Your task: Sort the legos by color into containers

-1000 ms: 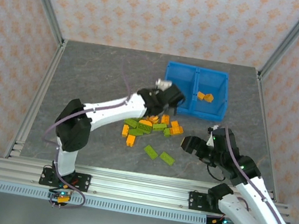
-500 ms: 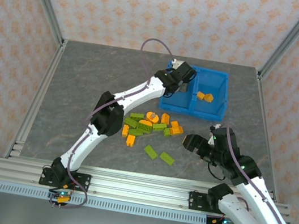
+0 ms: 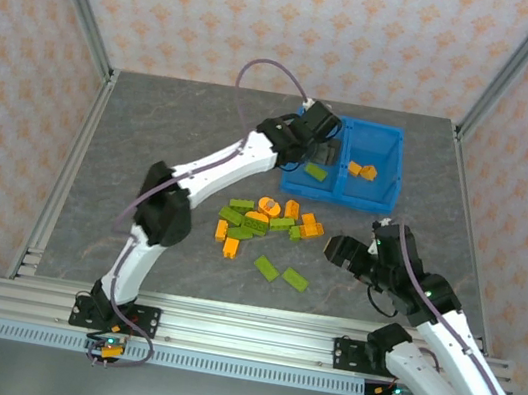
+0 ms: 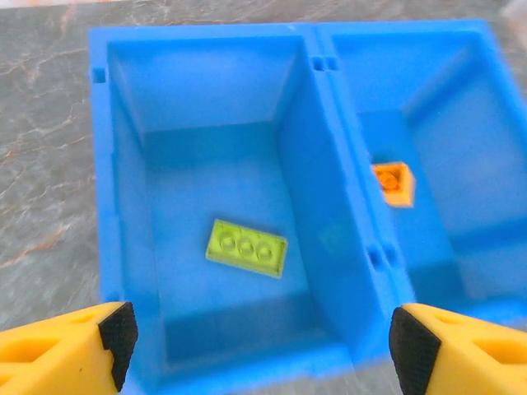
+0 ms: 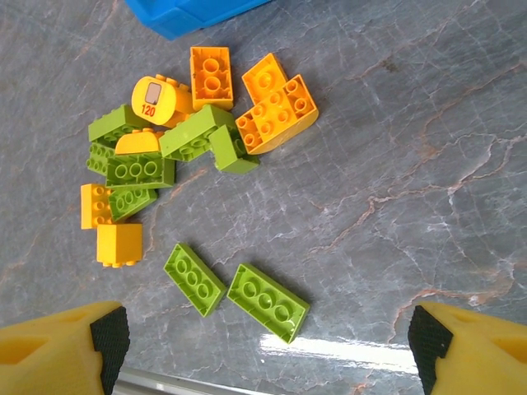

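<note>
L gripper (image 3: pixel 324 153): stretched out over the blue bin (image 3: pixel 394 184), above its left compartment (image 4: pixel 206 164). Jaws spread wide, nothing between the yellow fingertips (image 4: pixel 74 346).
Blue bin: far right part of the table (image 3: pixel 172 142), two oblong compartments side by side w/ a divider (image 4: pixel 342 164) between them.
Left compartment contents: one olive-green brick (image 4: pixel 246 248), flat, studs down, on the floor toward the near wall, touching no wall.
Right compartment (image 4: pixel 461 148): an orange brick (image 4: pixel 394 182) on the floor, close to the divider; the top view seems to show a second orange pc right beside it.
R gripper (image 3: pixel 334 251): well above the table, just right of the pile (image 3: pixel 266 218), well apart from the bin. Jaws open wide, empty.
Pile: green + orange bricks mixed, bunched on the table in front of the bin, several touching or overlapping; exact count hard to tell.
Round orange pc (image 5: pixel 153 98): carries a "120" label, sits at the pile's far side, near the bin's corner.
Green pair (image 5: pixel 194 278): two flat green bricks, studs down, side by side and nearly touching. Set apart from the pile, on the side nearer the arm bases.
Sorting state: one green in the left compartment, orange in the right, the rest of the bricks loose on the table.
</note>
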### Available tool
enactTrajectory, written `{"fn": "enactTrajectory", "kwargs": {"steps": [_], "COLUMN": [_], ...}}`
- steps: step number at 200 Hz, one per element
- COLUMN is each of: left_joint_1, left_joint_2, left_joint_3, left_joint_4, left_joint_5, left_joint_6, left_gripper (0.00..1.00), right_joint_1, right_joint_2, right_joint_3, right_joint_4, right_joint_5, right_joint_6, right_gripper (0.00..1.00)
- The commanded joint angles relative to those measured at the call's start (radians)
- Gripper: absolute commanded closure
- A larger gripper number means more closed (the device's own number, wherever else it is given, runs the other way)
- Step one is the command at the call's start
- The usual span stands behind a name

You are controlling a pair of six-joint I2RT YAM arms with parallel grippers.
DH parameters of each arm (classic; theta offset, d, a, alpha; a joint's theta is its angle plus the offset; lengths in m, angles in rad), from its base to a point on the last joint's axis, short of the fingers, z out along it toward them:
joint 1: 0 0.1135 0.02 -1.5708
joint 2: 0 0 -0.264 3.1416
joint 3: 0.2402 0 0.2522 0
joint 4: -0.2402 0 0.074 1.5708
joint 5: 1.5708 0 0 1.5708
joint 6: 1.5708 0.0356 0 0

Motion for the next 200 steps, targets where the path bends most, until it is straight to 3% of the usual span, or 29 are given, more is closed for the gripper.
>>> {"fn": "enactTrajectory", "kwargs": {"steps": [1, 39, 76, 97, 110, 149, 172, 200], "left_joint_1": [-0.075, -0.236, -0.409, -0.533, -0.563, -0.553, -0.531, -0.513], "left_joint_2": [-0.290, -0.662, -0.914, -0.967, -0.978, -1.017, -1.045, -1.097], "left_joint_3": [-0.177, -0.500, -0.792, -0.935, -1.006, -1.169, -1.230, -1.325], "left_joint_4": [0.102, 0.067, -0.014, -0.055, -0.041, 0.151, 0.231, 0.311], "left_joint_5": [0.036, 0.064, 0.156, 0.023, -0.033, -0.021, 0.019, 0.052], "left_joint_6": [0.149, 0.463, 0.874, 1.110, 1.204, 1.362, 1.363, 1.356], "left_gripper": [0.15, 0.00, 0.00, 0.00, 0.00, 0.00, 0.00, 0.00], "right_joint_1": [0.005, 0.004, 0.003, 0.001, -0.006, -0.001, 0.003, 0.005], "right_joint_2": [0.041, 0.232, 0.480, 0.621, 0.690, 0.832, 0.863, 0.937], "right_joint_3": [-0.016, -0.017, 0.042, 0.079, 0.112, 0.155, 0.184, 0.238], "right_joint_4": [0.049, 0.219, 0.302, 0.352, 0.360, 0.402, 0.384, 0.354], "right_joint_5": [0.031, -0.019, 0.060, 0.079, 0.080, 0.090, 0.161, 0.158], "right_joint_6": [-0.039, -0.071, -0.132, -0.088, -0.008, 0.259, 0.287, 0.277], "right_gripper": [0.11, 0.11, 0.11, 0.11, 0.11, 0.12, 0.11, 0.12]}}
